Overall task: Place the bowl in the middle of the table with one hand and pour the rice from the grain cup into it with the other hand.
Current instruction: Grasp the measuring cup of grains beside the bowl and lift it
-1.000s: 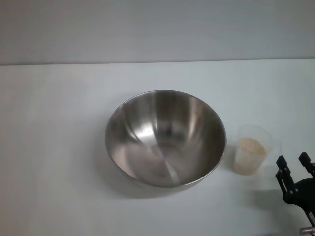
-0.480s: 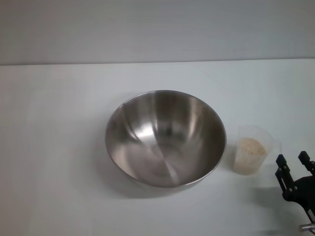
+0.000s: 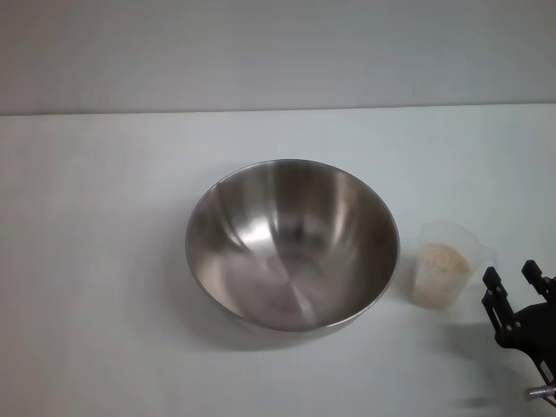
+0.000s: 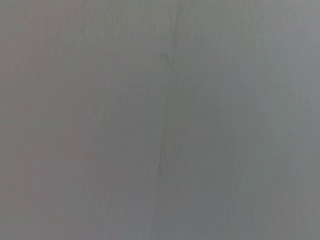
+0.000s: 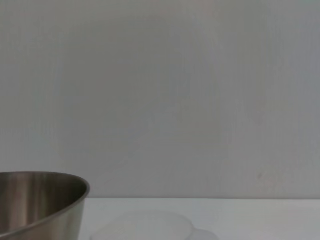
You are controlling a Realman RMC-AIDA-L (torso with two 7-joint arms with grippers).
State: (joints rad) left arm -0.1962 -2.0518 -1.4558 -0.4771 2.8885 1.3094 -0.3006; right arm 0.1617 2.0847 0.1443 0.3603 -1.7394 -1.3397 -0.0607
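So the bowl (image 3: 292, 243) is sitting pretty much dead center of the frame on the white desk (image 3: 95, 261), open side up and empty as far as I can see, so that half of the job looks done to me. The grain cup (image 3: 445, 263) stands upright just to the right of it, near the rim but not touching, with the rice (image 3: 441, 261) still inside, filling a good part of it. What's changed over the last second: the right claw (image 3: 516, 274) down in the lower right corner has crept a little to the left and slightly higher in the frame, while the bowl and cup haven't budged. Its two black fingers are spread apart with nothing between them, and it's just beside the cup, not on it. My read is it's lining up for the grab, so the pour hasn't started. The right wrist view catches the bowl's side at lower left and the cup's pale rim along the bottom edge. Left claw isn't in view anywhere; its wrist view shows only a flat grey surface. No brands, labels or readable writing on anything.
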